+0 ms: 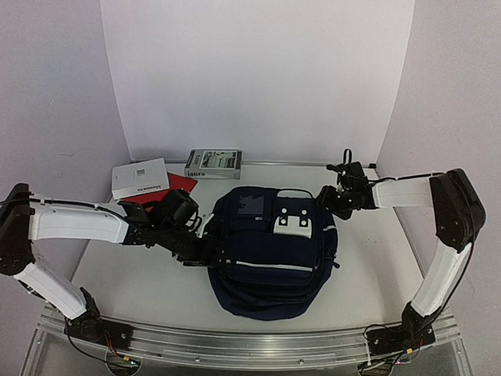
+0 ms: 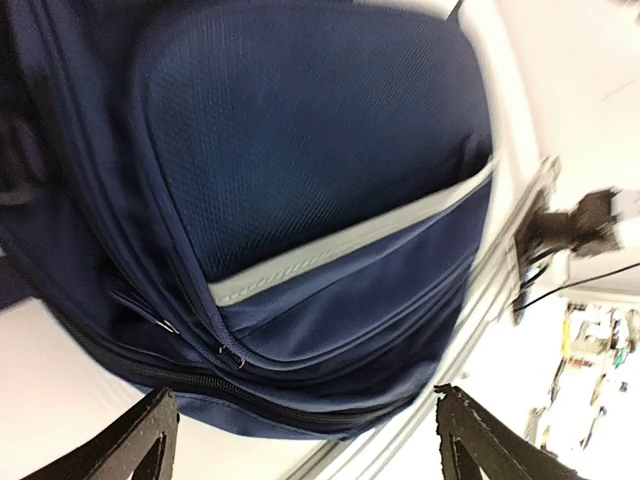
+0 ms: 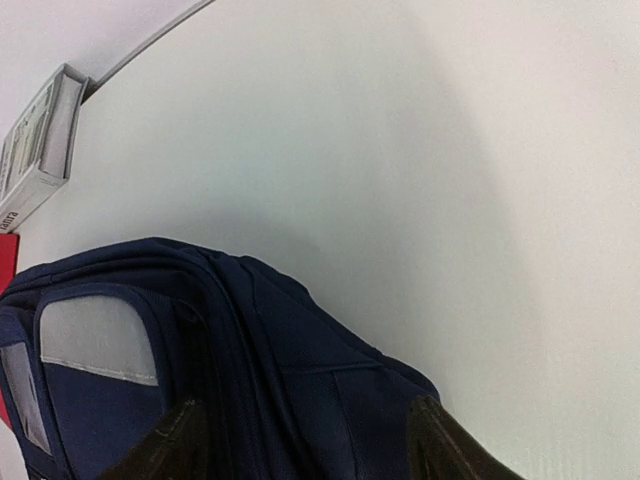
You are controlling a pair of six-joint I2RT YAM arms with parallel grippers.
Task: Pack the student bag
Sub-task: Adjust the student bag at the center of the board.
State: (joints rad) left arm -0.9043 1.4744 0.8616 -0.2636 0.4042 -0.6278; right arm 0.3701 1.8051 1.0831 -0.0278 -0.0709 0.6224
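Navy student bag point(image 1: 270, 258) sits between left gripper point(image 2: 300, 400), nine o'clock, and right gripper point(image 3: 305, 405), two o'clock, both released.

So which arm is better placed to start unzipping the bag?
Probably the left arm: its jaws stand open beside the student bag, with zipper pulls just ahead in its wrist view. The right arm has its jaws over the bag's far corner, no pull visible there.

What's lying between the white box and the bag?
In the top view, a flat red item and the left arm at its wrist lie between the white box and the bag.
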